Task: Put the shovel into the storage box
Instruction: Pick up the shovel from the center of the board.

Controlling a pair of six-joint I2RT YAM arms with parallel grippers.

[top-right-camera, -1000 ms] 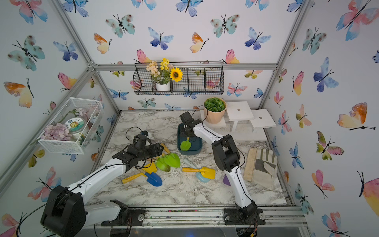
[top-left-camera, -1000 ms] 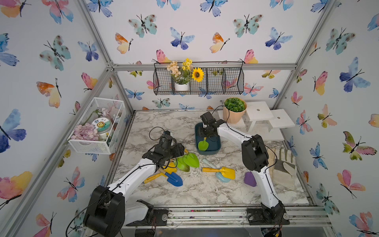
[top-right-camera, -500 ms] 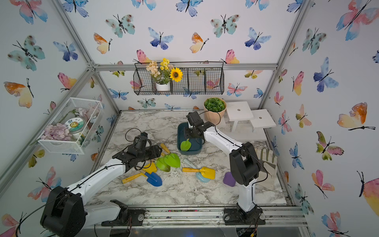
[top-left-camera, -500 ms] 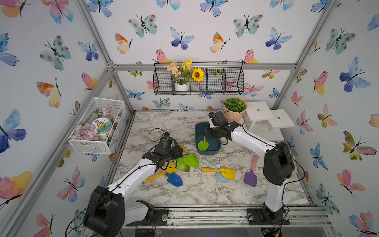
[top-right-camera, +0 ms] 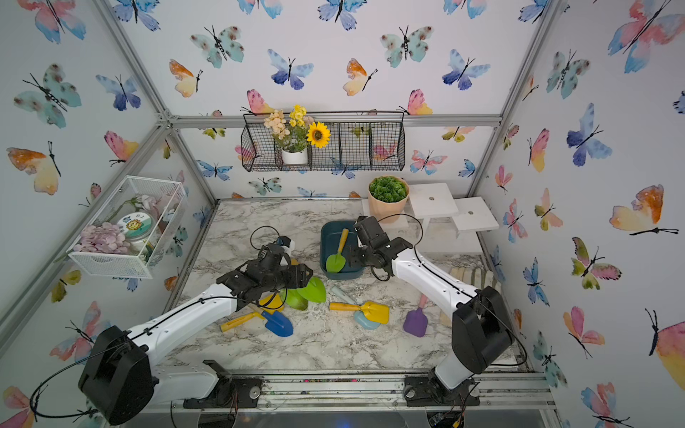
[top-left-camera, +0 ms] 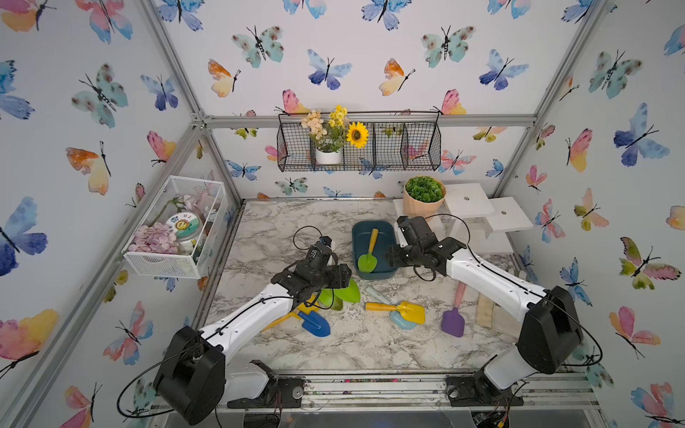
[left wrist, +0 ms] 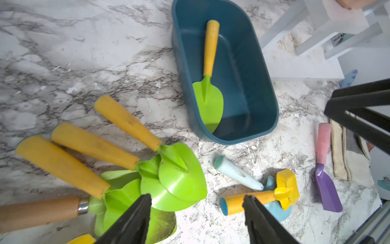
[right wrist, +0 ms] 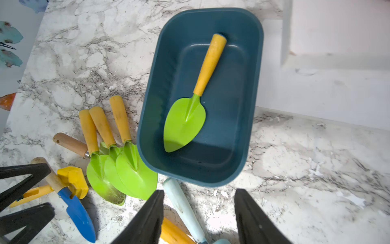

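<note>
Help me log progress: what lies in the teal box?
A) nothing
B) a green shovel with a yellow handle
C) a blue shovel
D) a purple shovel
B: the wrist views show a green shovel with a yellow handle lying alone in the box.

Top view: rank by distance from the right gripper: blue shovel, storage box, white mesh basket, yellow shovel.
1. storage box, beside the right gripper
2. yellow shovel, front centre
3. blue shovel, front left
4. white mesh basket, left wall
</note>
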